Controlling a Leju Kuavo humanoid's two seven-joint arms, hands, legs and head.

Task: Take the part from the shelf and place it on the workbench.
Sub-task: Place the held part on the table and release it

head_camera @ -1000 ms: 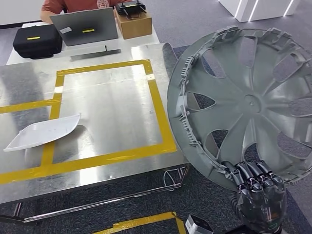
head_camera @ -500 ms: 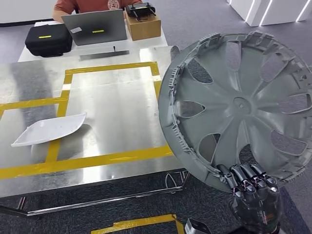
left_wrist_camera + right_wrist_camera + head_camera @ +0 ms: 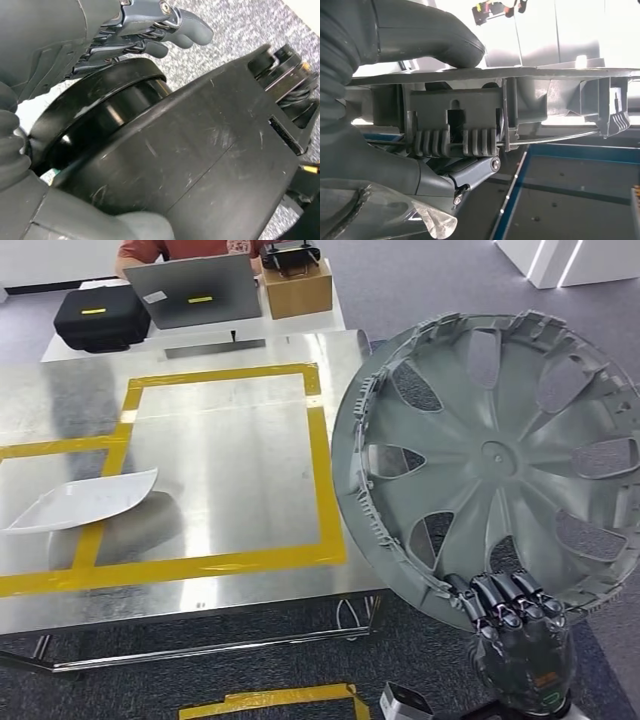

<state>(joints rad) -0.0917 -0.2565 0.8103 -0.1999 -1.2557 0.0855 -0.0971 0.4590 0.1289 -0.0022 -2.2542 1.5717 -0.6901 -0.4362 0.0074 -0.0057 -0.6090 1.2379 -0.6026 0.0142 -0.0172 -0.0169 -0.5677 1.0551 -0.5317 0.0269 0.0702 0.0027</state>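
A large grey wheel cover (image 3: 490,455) with curved spokes stands tilted on edge to the right of the metal workbench (image 3: 226,470). My right hand (image 3: 521,640) grips its lower rim from below, fingers hooked over the edge. In the right wrist view the thumb (image 3: 433,40) presses one side of the ribbed rim (image 3: 471,115) and the fingers the other. The cover's left edge overlaps the workbench's right side in the head view. My left hand (image 3: 94,35) hangs by my body, fingers stretched out and holding nothing.
Yellow tape (image 3: 324,480) marks a square on the workbench. A white curved part (image 3: 79,500) lies at its left. Behind are a laptop (image 3: 192,290), a black case (image 3: 102,315), a cardboard box (image 3: 298,285) and a seated person (image 3: 151,248). More yellow tape (image 3: 272,700) marks the carpet.
The camera has shifted, so the whole scene slides sideways. The wheel cover, still in my right hand, sits further left and closer to the workbench's right edge.
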